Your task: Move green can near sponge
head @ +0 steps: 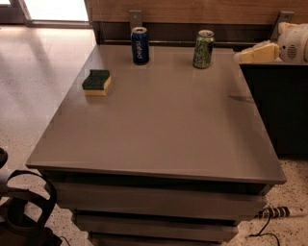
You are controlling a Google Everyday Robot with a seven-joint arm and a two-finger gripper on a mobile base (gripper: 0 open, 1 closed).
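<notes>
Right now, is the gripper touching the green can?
Apart. The camera view shows the gripper at the far right edge of the table, with a bare strip of surface between it and the green can, which stands upright alone.

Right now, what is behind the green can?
Behind the green can runs a dark recess below a wood wall panel; the can hides part of it. The hand hovers right of it, apart.
</notes>
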